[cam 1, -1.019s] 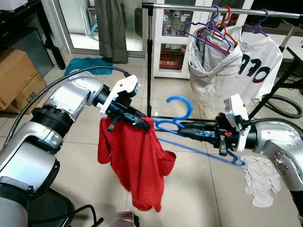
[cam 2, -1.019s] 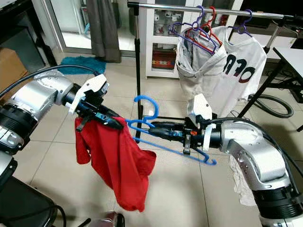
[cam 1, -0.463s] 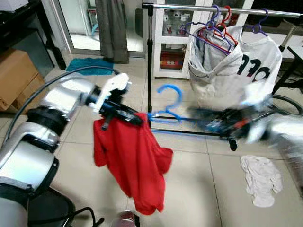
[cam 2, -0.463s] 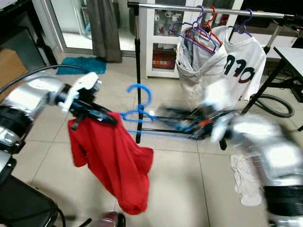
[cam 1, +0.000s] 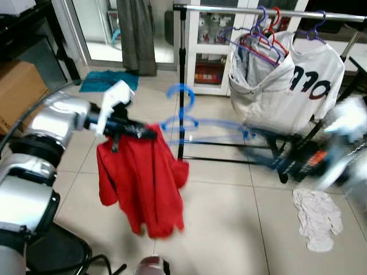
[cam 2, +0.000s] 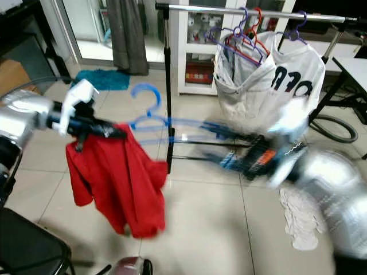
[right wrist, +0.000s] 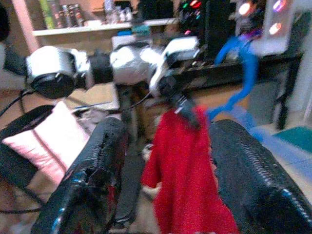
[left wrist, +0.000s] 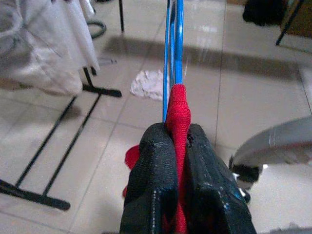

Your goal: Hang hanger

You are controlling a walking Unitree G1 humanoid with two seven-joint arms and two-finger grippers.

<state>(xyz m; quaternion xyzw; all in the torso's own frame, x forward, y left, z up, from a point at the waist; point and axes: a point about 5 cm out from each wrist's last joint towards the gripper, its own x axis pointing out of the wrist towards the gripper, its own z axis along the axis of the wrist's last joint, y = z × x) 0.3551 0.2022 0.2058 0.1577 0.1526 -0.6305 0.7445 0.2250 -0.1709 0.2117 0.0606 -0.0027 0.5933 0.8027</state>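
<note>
A blue plastic hanger (cam 1: pixel 189 121) sticks out of the neck of a red shirt (cam 1: pixel 140 183), its hook up and its far arm reaching right in the air. My left gripper (cam 1: pixel 140 132) is shut on the shirt's collar beside the hanger, and the shirt hangs below it. In the left wrist view the black fingers (left wrist: pixel 156 165) pinch the red cloth (left wrist: pixel 178 105), with the hanger's blue wires (left wrist: pixel 174 44) running ahead. My right gripper (cam 1: pixel 287 163) is blurred, low on the right, apart from the hanger. Its fingers (right wrist: pixel 97 170) stand open with nothing between them.
A clothes rail (cam 1: pixel 269 11) crosses the back on a black post (cam 1: pixel 182 86). It carries coloured hangers and white garments (cam 1: pixel 287 91). A white cloth (cam 1: pixel 318 217) lies on the tiled floor at right. A cardboard box (cam 1: pixel 17 91) and a teal mat (cam 1: pixel 106 80) are at left.
My right gripper has let go of the hanger and risen a little. The left arm has swung left, carrying the red shirt and hanger.
</note>
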